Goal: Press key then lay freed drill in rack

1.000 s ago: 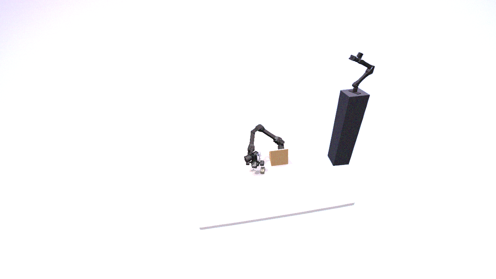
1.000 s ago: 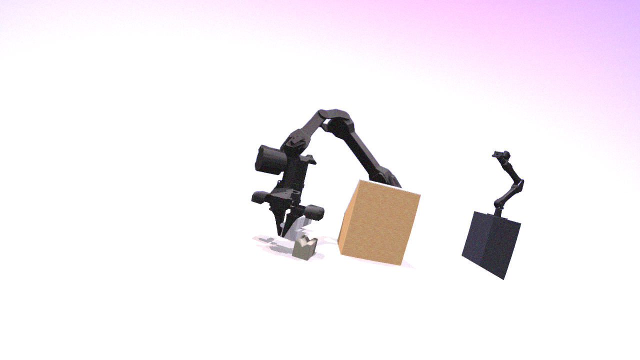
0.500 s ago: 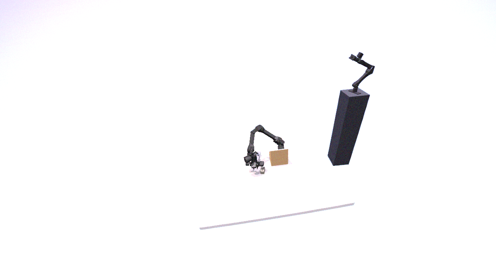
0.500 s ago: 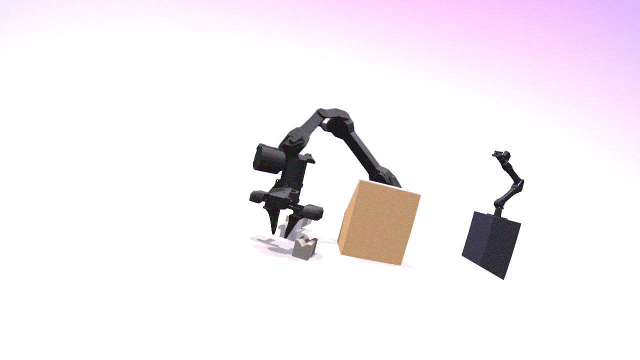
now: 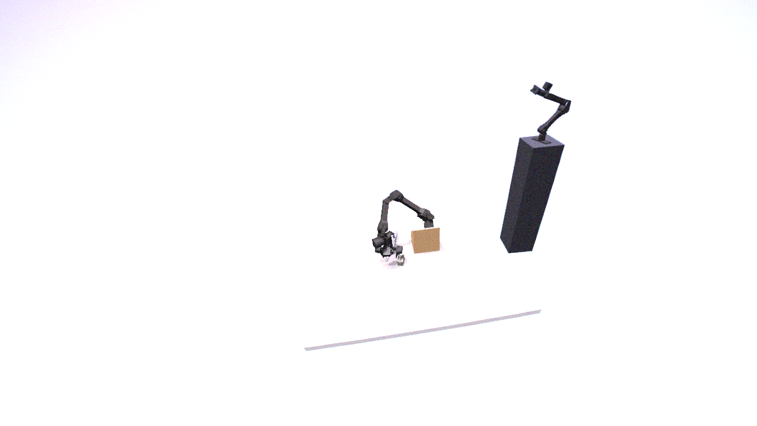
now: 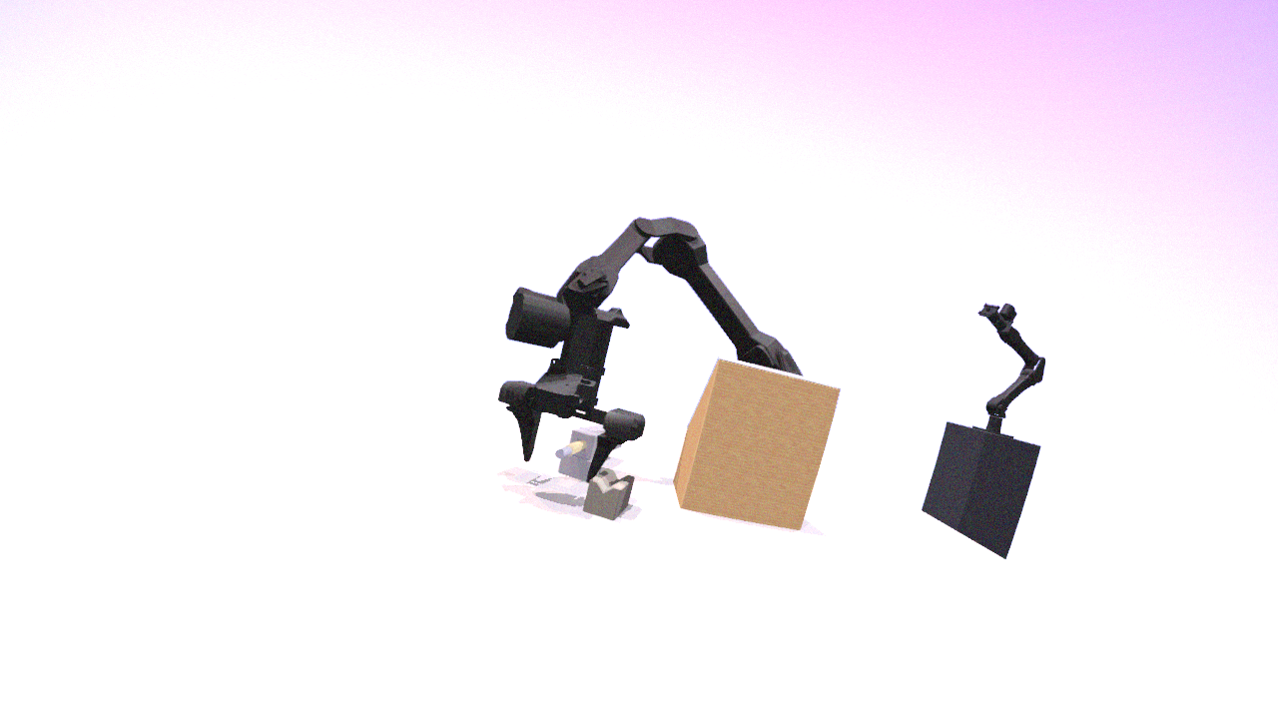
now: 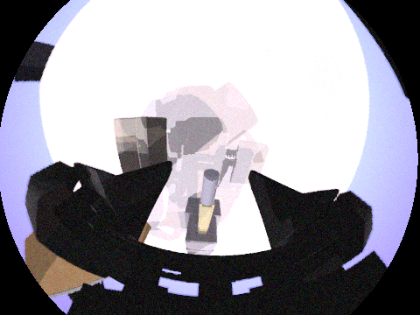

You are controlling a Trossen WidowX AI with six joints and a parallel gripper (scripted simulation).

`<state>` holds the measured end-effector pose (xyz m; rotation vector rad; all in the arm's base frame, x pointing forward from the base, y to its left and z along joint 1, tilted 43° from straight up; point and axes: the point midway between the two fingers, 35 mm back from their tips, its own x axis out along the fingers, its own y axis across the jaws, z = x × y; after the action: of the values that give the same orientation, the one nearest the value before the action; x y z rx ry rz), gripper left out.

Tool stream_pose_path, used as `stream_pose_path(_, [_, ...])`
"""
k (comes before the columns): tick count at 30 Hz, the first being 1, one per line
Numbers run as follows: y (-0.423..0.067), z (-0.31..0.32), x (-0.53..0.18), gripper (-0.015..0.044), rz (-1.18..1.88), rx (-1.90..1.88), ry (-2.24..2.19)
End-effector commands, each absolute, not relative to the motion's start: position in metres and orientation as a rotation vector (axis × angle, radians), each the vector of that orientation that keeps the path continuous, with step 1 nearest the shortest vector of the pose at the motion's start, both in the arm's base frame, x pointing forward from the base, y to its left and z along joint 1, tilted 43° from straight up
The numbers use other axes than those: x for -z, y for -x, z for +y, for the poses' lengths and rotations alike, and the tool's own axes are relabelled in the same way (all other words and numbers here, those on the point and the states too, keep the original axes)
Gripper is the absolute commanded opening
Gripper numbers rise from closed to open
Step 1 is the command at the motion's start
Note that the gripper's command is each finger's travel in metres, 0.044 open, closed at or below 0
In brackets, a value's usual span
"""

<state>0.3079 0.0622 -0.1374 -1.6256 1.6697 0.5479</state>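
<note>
— What is standing around the arm?

— A tan cardboard-textured box (image 6: 755,444) is sitting beside it; a dark pillar (image 6: 978,487) with a second small arm (image 6: 1013,361) is standing well apart.

— And the drill?

— A grey-and-yellow drill (image 6: 574,451) is poking from its block, between the spread fingers. The gripper (image 6: 564,449) is hanging released, grasping nothing. A grey notched rack (image 6: 609,494) is sitting just in front.

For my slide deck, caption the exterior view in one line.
Open black claw straddles the yellow-tipped grey drill beside a notched grey rack.
</note>
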Motion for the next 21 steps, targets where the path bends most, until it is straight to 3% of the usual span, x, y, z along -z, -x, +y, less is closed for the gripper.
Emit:
stream_pose_path(1, [-0.3069, 0.0592, 0.1366, 0.044, 1.672, -0.549, 1.632])
stream_pose_path(21, [-0.3062, 0.0524, 0.1343, 0.044, 1.673, -0.549, 1.633])
